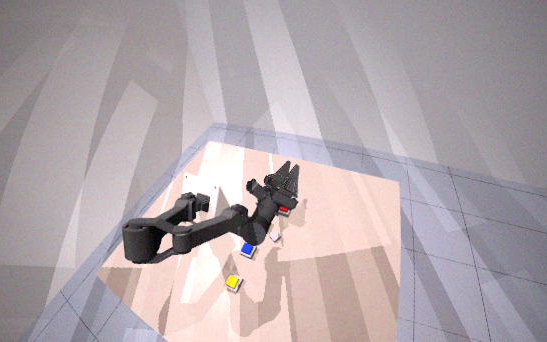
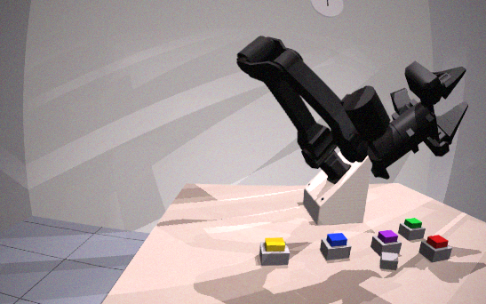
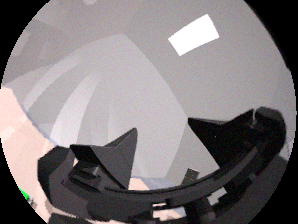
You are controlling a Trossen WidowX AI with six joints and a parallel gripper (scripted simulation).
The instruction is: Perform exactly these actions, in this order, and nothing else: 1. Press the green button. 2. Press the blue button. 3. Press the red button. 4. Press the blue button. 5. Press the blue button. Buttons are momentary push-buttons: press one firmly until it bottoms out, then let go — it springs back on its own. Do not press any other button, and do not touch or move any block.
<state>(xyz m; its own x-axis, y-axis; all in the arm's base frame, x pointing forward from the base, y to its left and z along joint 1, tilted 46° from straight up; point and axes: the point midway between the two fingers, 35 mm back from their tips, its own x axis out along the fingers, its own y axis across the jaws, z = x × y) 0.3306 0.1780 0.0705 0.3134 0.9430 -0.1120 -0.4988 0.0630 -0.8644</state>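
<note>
My gripper [image 1: 293, 163] [image 2: 466, 86] [image 3: 163, 125] is open and empty, raised high above the table and pointing outward and up, away from the buttons. The green button [image 2: 413, 223] stands at the back right of the group in the exterior view; its cap also shows at the lower left edge of the wrist view [image 3: 24, 194]. In the top view the arm hides nearly all of it. The blue button [image 1: 248, 249] [image 2: 337, 239] stands between the yellow and purple ones. The red button [image 1: 283, 209] [image 2: 437, 242] is rightmost in the exterior view. No finger touches any button.
A purple button [image 2: 387, 236] stands between blue and red, hidden under the arm in the top view. A small pale block [image 1: 275, 236] [image 2: 389, 260] lies close in front of it. A yellow button [image 1: 233, 281] [image 2: 274, 244] is leftmost. The white arm base [image 2: 346, 206] stands behind the buttons.
</note>
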